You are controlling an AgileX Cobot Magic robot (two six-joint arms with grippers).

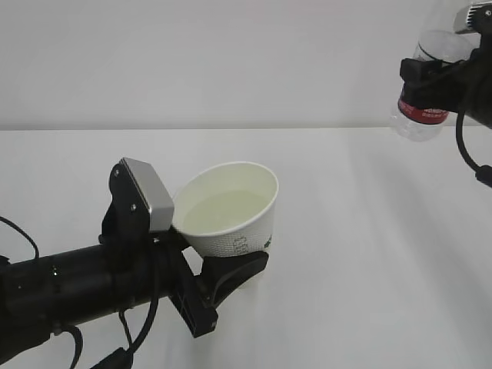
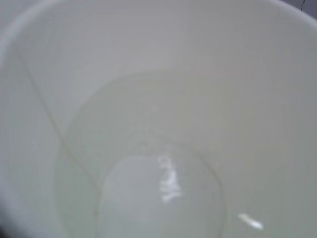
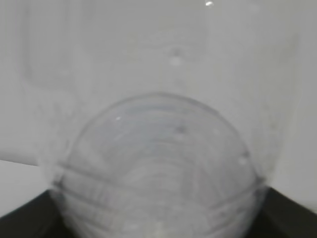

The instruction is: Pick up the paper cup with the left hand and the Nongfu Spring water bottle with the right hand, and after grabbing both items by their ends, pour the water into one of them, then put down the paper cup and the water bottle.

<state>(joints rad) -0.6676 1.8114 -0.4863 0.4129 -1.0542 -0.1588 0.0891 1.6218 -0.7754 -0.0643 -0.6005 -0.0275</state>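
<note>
We hold the paper cup (image 1: 231, 211) clamped in the left gripper (image 1: 184, 254), tilted above the table (image 1: 361, 231) to keep its water (image 1: 224, 211) in, while the right gripper (image 1: 438, 77), far off, grips the bottle (image 1: 427, 84) lifted clear, ready for setting down.

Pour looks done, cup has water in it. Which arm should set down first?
Left, probably. The left gripper holds the cup tilted, low over the table, water inside. The right gripper holds the bottle high and far off.
</note>
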